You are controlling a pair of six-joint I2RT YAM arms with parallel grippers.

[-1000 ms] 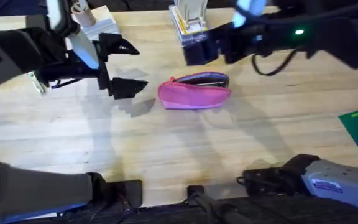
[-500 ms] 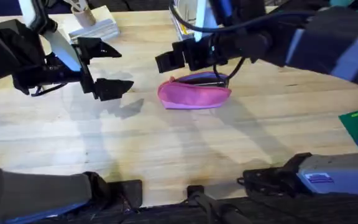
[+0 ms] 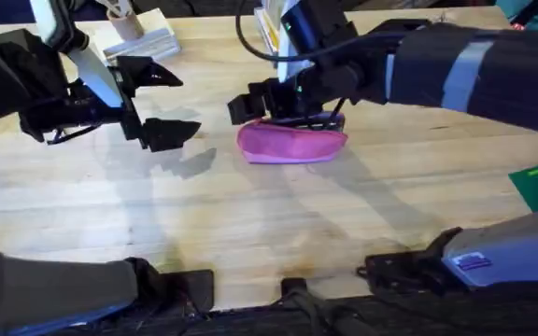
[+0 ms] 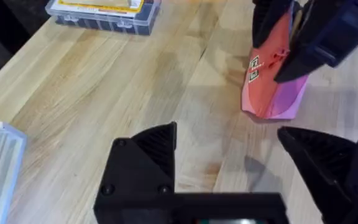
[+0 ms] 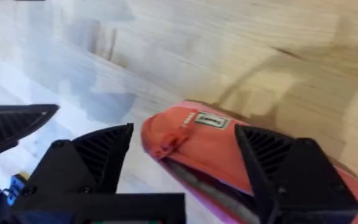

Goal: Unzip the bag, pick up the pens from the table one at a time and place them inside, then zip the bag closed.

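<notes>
Because the bag (image 3: 292, 142) lies loose at the tabletop's (image 3: 250, 224) far middle, its zipper pull (image 5: 169, 144) between the right pincer's (image 3: 274, 101) wide jaws, tugging may drag it unless the wide-open left pincer (image 3: 162, 103), off to the left, pins it.

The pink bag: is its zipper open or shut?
Open: the bag shows a dark gap along its top, with the right pincer at its end.

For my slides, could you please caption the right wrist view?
The right gripper, open, straddles the zipper-pull end of the pink pencil pouch on the wooden table.
</notes>
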